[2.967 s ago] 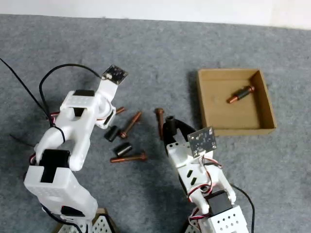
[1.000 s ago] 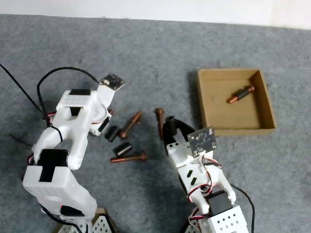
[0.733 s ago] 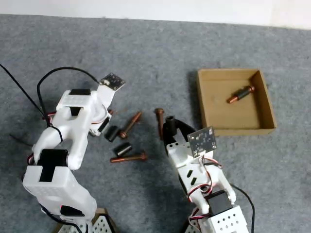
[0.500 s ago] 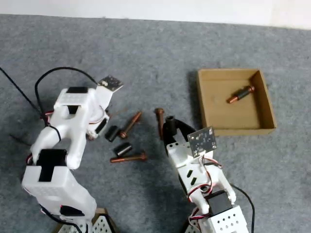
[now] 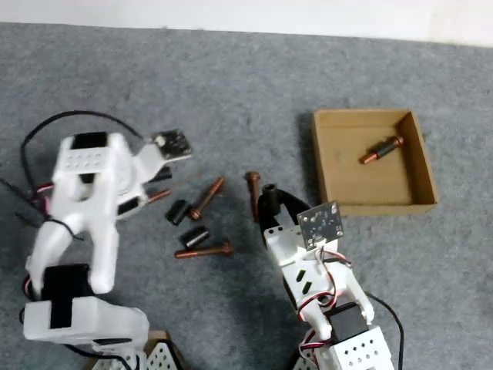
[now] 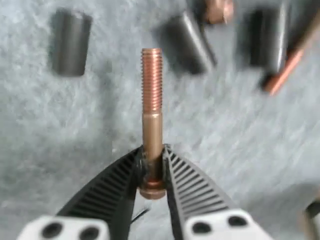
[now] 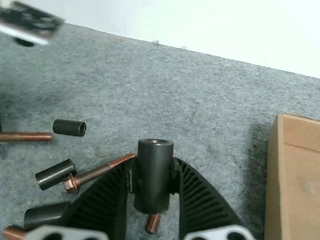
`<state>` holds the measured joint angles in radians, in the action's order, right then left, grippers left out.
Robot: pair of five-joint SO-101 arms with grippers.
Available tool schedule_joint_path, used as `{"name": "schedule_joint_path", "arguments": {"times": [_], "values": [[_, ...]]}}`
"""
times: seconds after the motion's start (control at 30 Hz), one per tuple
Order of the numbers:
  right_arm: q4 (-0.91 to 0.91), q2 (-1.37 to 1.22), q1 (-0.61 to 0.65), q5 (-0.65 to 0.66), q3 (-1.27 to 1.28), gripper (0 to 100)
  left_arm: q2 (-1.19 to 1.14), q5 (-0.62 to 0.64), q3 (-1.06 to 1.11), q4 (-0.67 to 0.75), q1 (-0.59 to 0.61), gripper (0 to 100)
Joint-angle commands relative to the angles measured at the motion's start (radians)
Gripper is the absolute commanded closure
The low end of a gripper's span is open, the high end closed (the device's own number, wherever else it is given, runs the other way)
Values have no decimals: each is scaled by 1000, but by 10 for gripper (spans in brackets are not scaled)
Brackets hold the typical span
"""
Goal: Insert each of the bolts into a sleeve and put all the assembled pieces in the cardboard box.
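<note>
A bolt [image 6: 151, 100] is pinched near its head by the left fingers [image 6: 116, 189], a sleeve [image 7: 154, 170] stands upright clamped in the right fingers [image 7: 197, 197], and one assembled piece [image 5: 381, 149] lies in the box [image 5: 339, 171] on the tabletop [image 5: 254, 85].

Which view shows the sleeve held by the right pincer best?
Right wrist view: the sleeve stands upright in the right pincer, open bore visible. High view shows the sleeve small and dark beside a bolt. Left wrist view: blurred sleeves, cannot tell which.
</note>
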<state>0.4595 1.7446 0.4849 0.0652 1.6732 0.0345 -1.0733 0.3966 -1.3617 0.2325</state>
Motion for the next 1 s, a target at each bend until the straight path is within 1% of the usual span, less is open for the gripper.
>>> {"name": "schedule_joint_path", "arguments": {"times": [0.0, 0.07, 0.13, 0.27, 0.33, 0.43, 0.5, 0.57, 0.7, 0.8, 0.87, 0.97], "values": [[2, 28, -10, 6, 71, 994, 53, -331, -39, -11, 150, 994], [2, 28, -10, 6, 71, 994, 53, -423, -41, -6, 206, 994], [2, 28, -10, 6, 71, 994, 53, -476, -42, -6, 249, 994], [2, 28, -10, 6, 71, 994, 53, -522, -48, -5, 308, 994], [2, 28, -10, 6, 74, 994, 51, -537, -50, 46, 334, 994], [2, 28, -10, 6, 77, 994, 47, -535, -41, 161, 366, 994], [2, 28, -10, 6, 77, 994, 16, -534, -54, 204, 381, 994], [2, 28, -10, 6, 77, 994, -30, -534, -93, 215, 395, 995], [2, 28, -10, 6, 77, 994, -150, -529, -219, 213, 421, 995], [2, 28, -10, 6, 77, 994, -239, -456, -312, 212, 427, 995], [2, 28, -10, 6, 77, 994, -286, -428, -374, 176, 427, 995], [2, 28, -10, 6, 77, 994, -338, -425, -464, 68, 421, 995]]}}
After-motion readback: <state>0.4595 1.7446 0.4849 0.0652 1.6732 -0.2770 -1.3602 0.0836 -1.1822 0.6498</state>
